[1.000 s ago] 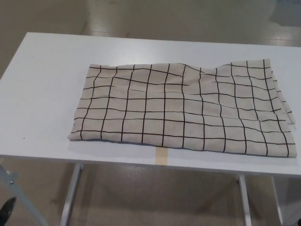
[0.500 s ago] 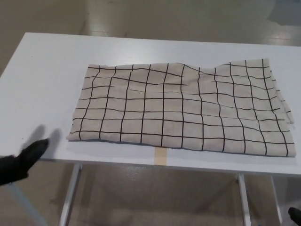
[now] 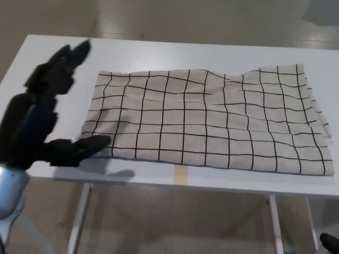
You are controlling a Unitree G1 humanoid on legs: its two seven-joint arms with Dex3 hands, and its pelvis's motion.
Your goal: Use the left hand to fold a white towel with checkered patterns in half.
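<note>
Left hand (image 3: pixel 45 114) has come up from the table's near-left edge, now spread wide at the towel's (image 3: pixel 212 119) left end: thumb over the near-left corner, fingers (image 3: pixel 66 61) above, holding nothing. Towel lies flat, already folded once, across the white table (image 3: pixel 159 50).

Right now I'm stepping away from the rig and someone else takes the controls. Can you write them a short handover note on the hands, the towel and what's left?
Left hand: open, fingers spread, holding nothing, at the towel's left edge, thumb by the near-left corner.
Right hand: only a dark bit at the bottom right corner of the head view; state cannot be told.
Checkered towel: lies flat on the white table, a few wrinkles near the far edge, right edge showing layered cloth.
Done: the left hand is at the towel.
Left: grasp the left edge, carry it over to the right edge, release.
</note>
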